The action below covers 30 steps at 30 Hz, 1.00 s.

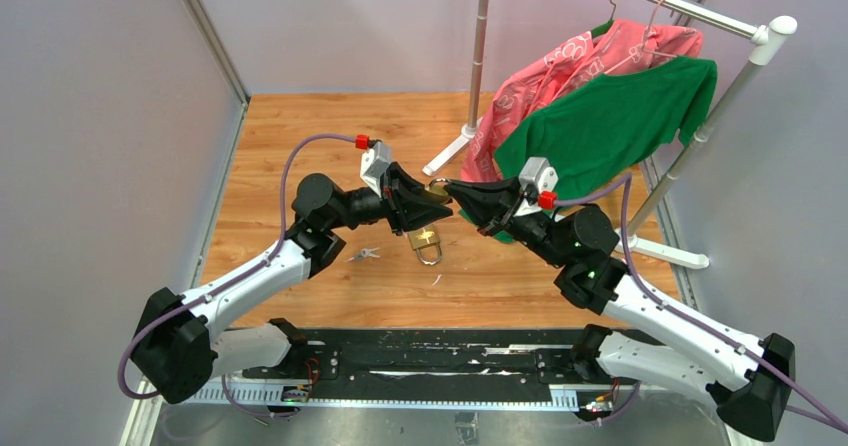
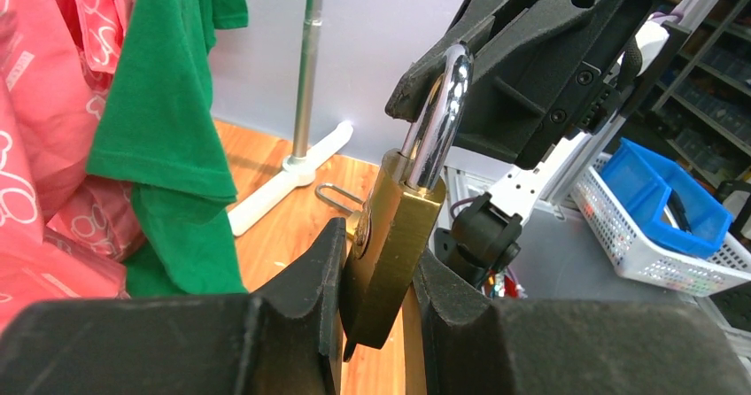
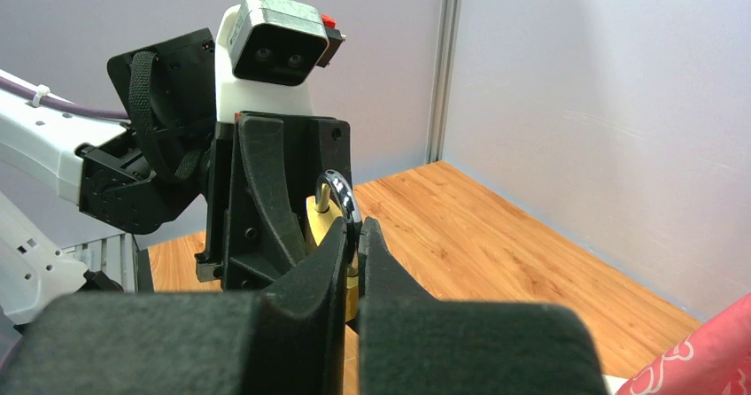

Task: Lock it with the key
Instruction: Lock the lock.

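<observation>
- Your left gripper [image 2: 379, 255] is clamped on the flat faces of the brass padlock [image 2: 390, 222]. It holds the lock in the air above the middle of the wooden table [image 1: 300, 136], body down and shackle [image 2: 440, 112] up.
- Your right gripper [image 3: 354, 240] reaches in from 3 o'clock in the top view and pinches the crown of that shackle between its fingertips.
- You can see in the left wrist view that the shackle's free leg is seated in the body.
- Neither gripper holds a key. What looks like a small bunch of keys [image 1: 365, 254] lies on the table at about 8 o'clock from the held lock. A second padlock [image 1: 425, 244] lies near it at 6 o'clock.
- Both arms grip one rigid piece, so any mismatch in their motion could twist the lock. The smooth brass might then slide out of the left fingers.
- One gripper must probably let go to fetch the keys. If the left one releases, the body could swing from the shackle.
- A reach down at 6 to 8 o'clock could nudge the second padlock or scatter the keys.
</observation>
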Each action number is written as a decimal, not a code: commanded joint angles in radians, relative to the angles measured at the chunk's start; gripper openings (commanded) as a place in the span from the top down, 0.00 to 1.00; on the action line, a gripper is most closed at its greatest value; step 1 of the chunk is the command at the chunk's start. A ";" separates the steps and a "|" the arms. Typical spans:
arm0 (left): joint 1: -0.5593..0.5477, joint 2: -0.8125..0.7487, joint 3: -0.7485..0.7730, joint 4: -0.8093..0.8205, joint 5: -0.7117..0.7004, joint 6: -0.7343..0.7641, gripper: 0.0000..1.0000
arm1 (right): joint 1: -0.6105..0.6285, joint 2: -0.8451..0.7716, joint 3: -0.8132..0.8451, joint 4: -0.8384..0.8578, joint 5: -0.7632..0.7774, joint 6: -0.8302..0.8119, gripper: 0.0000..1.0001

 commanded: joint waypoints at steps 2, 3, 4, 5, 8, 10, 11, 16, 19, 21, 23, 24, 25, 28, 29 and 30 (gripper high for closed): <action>-0.019 -0.058 0.188 0.442 -0.135 -0.033 1.00 | 0.107 0.196 -0.208 -0.664 -0.240 0.079 1.00; -0.018 -0.060 0.188 0.443 -0.135 -0.031 1.00 | 0.112 0.205 -0.215 -0.653 -0.239 0.082 1.00; -0.017 -0.061 0.190 0.443 -0.135 -0.034 1.00 | 0.118 0.212 -0.220 -0.646 -0.232 0.087 1.00; -0.016 -0.059 0.191 0.443 -0.132 -0.037 1.00 | 0.125 0.217 -0.218 -0.644 -0.228 0.087 1.00; -0.016 -0.055 0.195 0.439 -0.135 -0.040 1.00 | 0.135 0.226 -0.215 -0.645 -0.213 0.084 1.00; -0.017 -0.053 0.198 0.437 -0.135 -0.040 1.00 | 0.143 0.234 -0.213 -0.653 -0.205 0.083 1.00; -0.017 -0.054 0.198 0.439 -0.132 -0.042 1.00 | 0.144 0.236 -0.214 -0.655 -0.203 0.084 1.00; -0.017 -0.058 0.194 0.409 -0.123 -0.040 1.00 | 0.145 0.199 -0.178 -0.703 -0.189 0.063 1.00; -0.018 -0.065 0.168 0.380 -0.109 -0.034 1.00 | 0.133 0.150 -0.070 -0.805 -0.153 0.005 1.00; -0.019 -0.073 0.149 0.359 -0.087 -0.026 1.00 | 0.124 0.119 0.009 -0.866 -0.136 -0.023 1.00; -0.021 -0.083 0.127 0.317 -0.074 -0.016 1.00 | 0.114 0.097 0.097 -0.917 -0.129 -0.073 1.00; -0.021 -0.085 0.117 0.295 -0.069 -0.006 1.00 | 0.108 0.091 0.115 -0.935 -0.124 -0.083 1.00; -0.021 -0.089 0.104 0.287 -0.061 0.002 1.00 | 0.103 0.086 0.140 -0.945 -0.128 -0.091 1.00; -0.022 -0.104 0.077 0.270 -0.052 0.014 1.00 | 0.094 0.083 0.167 -0.958 -0.138 -0.111 1.00; -0.022 -0.109 0.071 0.256 -0.043 0.023 1.00 | 0.094 0.084 0.176 -0.961 -0.137 -0.115 1.00; -0.024 -0.114 0.063 0.249 -0.032 0.033 1.00 | 0.093 0.087 0.189 -0.967 -0.137 -0.119 1.00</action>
